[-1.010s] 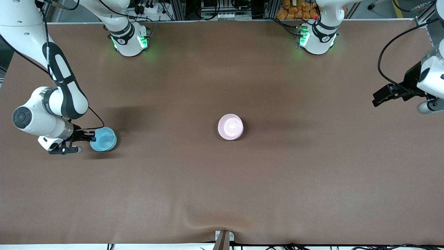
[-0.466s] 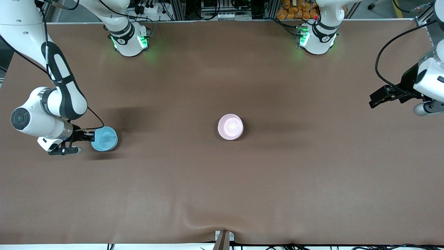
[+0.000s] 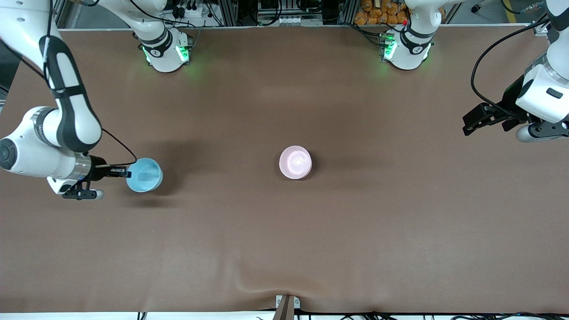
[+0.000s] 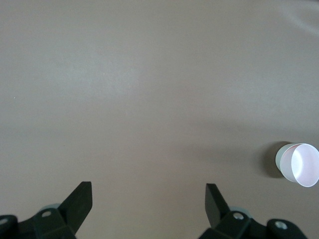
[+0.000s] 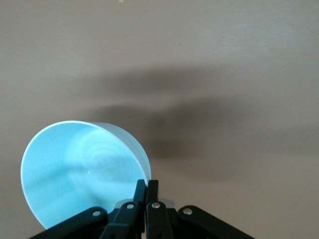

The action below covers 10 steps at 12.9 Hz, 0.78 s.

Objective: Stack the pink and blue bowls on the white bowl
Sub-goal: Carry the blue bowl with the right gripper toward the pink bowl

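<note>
The light blue bowl (image 3: 144,174) hangs tilted over the table toward the right arm's end. My right gripper (image 3: 126,172) is shut on its rim, one finger inside and one outside, as the right wrist view shows at the gripper (image 5: 147,186) and bowl (image 5: 79,169). The pink bowl (image 3: 295,162) sits mid-table. In the left wrist view (image 4: 301,164) a whitish outer wall shows round it, seemingly the white bowl (image 4: 280,159) under it. My left gripper (image 3: 469,124) is open and empty in the air over the left arm's end of the table, and it shows in its wrist view (image 4: 149,195).
The brown table cover (image 3: 284,249) has a wrinkle and a small bracket (image 3: 286,304) at the edge nearest the camera. The two arm bases (image 3: 166,51) (image 3: 406,49) stand along the farthest edge.
My right gripper has lifted the blue bowl and carried it a little toward the pink bowl. My left gripper has drifted toward the table's middle.
</note>
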Motion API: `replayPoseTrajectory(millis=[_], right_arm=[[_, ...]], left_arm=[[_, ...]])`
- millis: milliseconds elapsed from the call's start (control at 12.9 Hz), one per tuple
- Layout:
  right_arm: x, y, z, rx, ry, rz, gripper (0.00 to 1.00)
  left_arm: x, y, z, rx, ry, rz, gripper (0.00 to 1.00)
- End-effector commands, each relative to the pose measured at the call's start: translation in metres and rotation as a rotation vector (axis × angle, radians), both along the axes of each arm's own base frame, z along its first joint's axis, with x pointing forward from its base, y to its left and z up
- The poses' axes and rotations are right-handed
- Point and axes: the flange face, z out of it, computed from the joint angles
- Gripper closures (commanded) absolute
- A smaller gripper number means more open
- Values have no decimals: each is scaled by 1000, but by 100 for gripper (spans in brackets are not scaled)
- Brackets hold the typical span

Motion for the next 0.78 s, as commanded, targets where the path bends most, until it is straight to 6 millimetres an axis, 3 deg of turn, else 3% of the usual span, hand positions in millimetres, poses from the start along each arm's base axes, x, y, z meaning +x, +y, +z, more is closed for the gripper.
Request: replayPoseTrajectory(millis=[0, 311, 466, 699], right_arm=[[-9, 94, 36, -33, 27, -144, 100], [-33, 224, 46, -37, 88, -315, 100], [-42, 261, 49, -16, 107, -371, 100], [-62, 335, 46, -33, 108, -483, 100]], left_arm=[[-1, 2, 1, -10, 22, 9, 0], [-1, 10, -1, 1, 33, 9, 0], [-1, 11, -2, 1, 35, 9, 0], [-1, 11, -2, 1, 35, 10, 0]])
